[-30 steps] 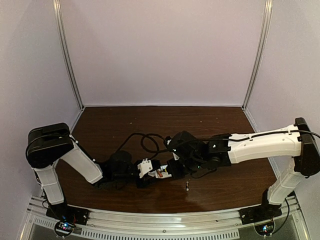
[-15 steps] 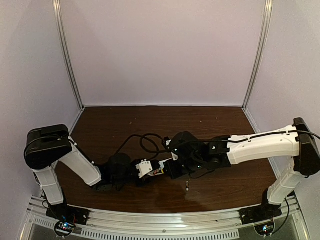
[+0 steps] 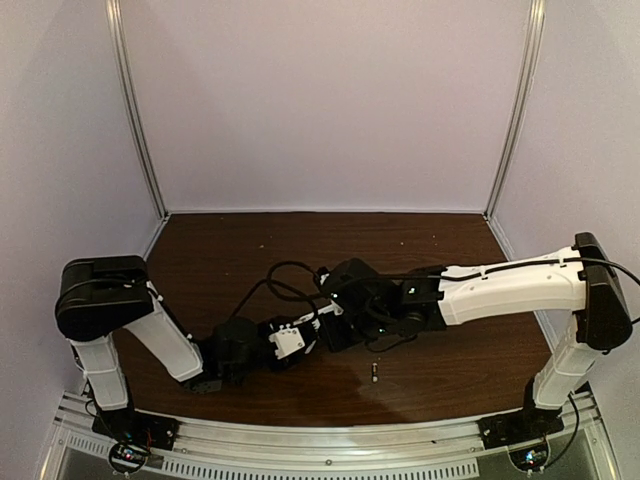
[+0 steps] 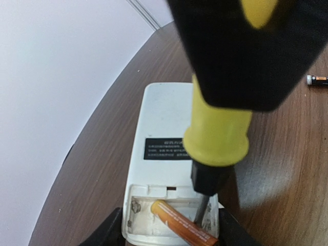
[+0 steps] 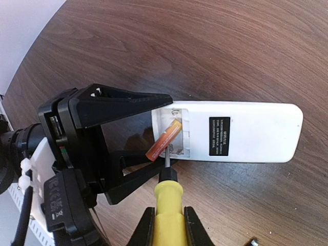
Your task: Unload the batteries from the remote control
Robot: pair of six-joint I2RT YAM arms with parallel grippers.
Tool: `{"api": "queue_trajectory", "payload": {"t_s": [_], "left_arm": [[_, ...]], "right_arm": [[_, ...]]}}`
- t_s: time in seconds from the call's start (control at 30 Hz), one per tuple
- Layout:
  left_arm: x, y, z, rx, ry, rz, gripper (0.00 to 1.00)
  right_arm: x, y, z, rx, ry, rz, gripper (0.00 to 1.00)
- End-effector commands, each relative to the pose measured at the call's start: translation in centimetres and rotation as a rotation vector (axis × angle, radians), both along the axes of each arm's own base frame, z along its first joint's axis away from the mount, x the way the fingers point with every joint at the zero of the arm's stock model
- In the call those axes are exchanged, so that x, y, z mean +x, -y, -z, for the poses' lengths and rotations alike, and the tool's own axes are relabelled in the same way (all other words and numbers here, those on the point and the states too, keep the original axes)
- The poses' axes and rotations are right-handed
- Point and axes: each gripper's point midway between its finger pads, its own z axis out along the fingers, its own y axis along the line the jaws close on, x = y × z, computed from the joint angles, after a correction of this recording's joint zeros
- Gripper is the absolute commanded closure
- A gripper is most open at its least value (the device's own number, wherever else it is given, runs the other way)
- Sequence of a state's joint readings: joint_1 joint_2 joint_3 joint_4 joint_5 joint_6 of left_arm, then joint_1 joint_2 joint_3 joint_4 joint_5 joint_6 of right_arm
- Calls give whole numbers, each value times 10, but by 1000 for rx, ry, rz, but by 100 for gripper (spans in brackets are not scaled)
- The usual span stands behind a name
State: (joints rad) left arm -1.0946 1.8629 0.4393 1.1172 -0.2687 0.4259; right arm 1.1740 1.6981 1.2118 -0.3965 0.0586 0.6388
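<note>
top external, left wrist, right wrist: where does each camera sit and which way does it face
Top external: above and behind the bases, looking down at the table; shows both arms, with the left gripper and right gripper close together.
Left wrist: on the left arm, looking along its own fingers over the remote control.
Right wrist: on the right arm, looking down the screwdriver between its own fingers.
Both wrist views show the remote control's open bay, the orange battery and the screwdriver, from different sides.

a white remote control (image 5: 256, 134) with a black label (image 5: 221, 136) is shown; an orange battery (image 5: 164, 139), a yellow-handled screwdriver (image 5: 168, 218), a dark brown wood-grain table (image 5: 205, 51).
</note>
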Motion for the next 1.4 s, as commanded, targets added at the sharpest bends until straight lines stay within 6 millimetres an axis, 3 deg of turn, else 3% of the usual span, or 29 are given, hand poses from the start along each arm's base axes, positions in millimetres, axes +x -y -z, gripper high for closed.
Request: {"api": "queue_trajectory", "payload": {"t_s": [0.0,0.4,0.93,1.37], "left_arm": [[2,7,-32,-97,103,-13,100],[-5,16,-25,-84,64,38,100],[-10,22,-24,-106,28,67,100],[-9,21,-23,-109,25,63,100]], "right_arm": [[14,12,-3,-62,52,76,100],[27,14,-9,-80,89,112,100],[7,-18,-8,54,11,-23,100],[3,-20,-8,73,2,-43,100]]}}
